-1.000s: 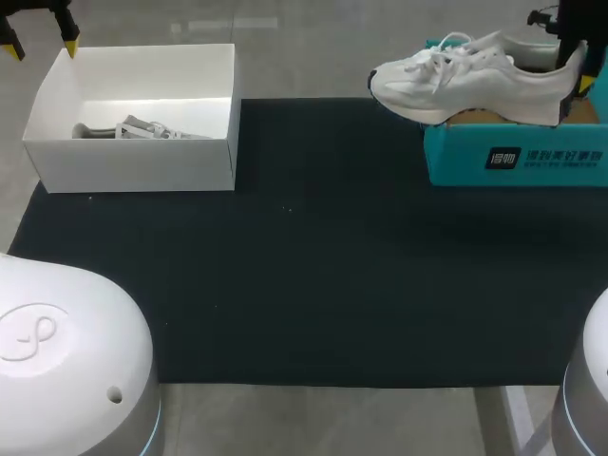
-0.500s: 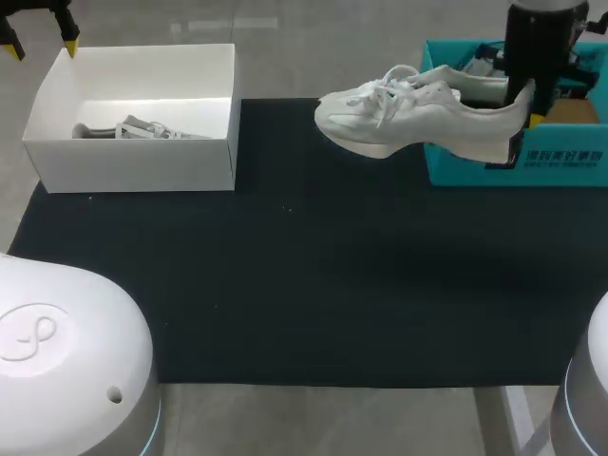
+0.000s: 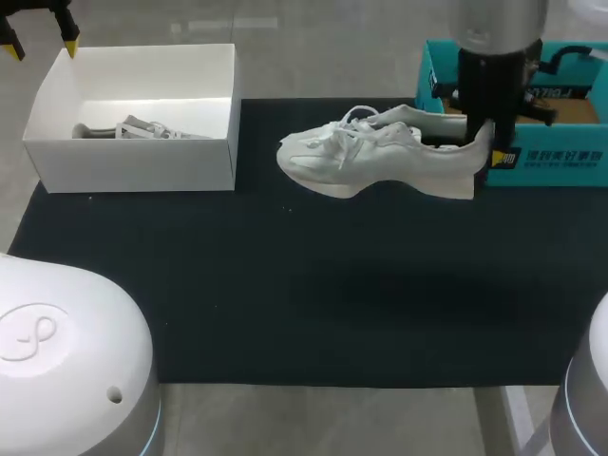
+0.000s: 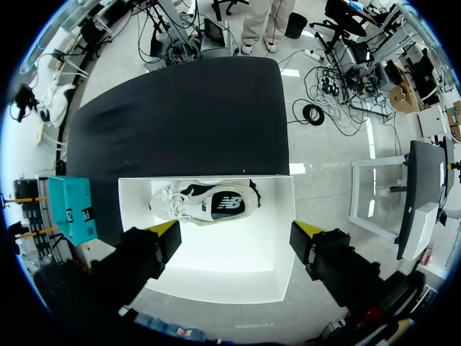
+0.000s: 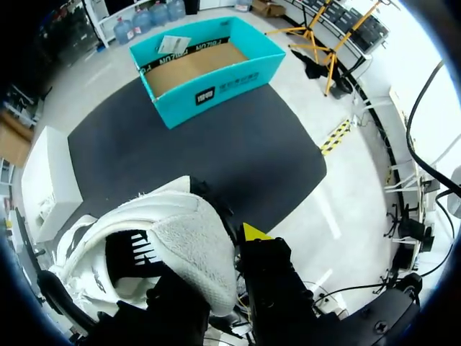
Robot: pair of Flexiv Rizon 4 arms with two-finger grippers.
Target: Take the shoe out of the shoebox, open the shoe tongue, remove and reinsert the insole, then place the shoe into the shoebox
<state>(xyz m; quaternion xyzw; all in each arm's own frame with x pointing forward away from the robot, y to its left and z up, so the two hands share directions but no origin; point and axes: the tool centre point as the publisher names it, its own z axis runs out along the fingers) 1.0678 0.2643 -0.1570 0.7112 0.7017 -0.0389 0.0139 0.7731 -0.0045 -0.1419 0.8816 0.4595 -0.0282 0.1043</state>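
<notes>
A white sneaker (image 3: 380,161) hangs above the black mat (image 3: 304,285), toe toward the white box. My right gripper (image 3: 484,142) is shut on its heel from above. In the right wrist view the heel collar (image 5: 180,245) sits between the fingers, one yellow tip (image 5: 252,232) outside it and the other hidden inside. The teal shoebox (image 3: 551,161) stands at the back right, just behind the shoe, and looks empty (image 5: 209,61). My left gripper (image 3: 38,43) hovers open over the far left corner of a white box (image 3: 133,166).
The white box (image 4: 216,252) at the back left holds a second white sneaker (image 4: 205,205), standing upright under my left gripper (image 4: 234,241). The black mat (image 4: 180,115) covers the table's middle and front between the two boxes.
My right arm has carried the sneaker out of the teal shoebox, leftward and toward the front, lower over the mat. The left arm has not moved.
</notes>
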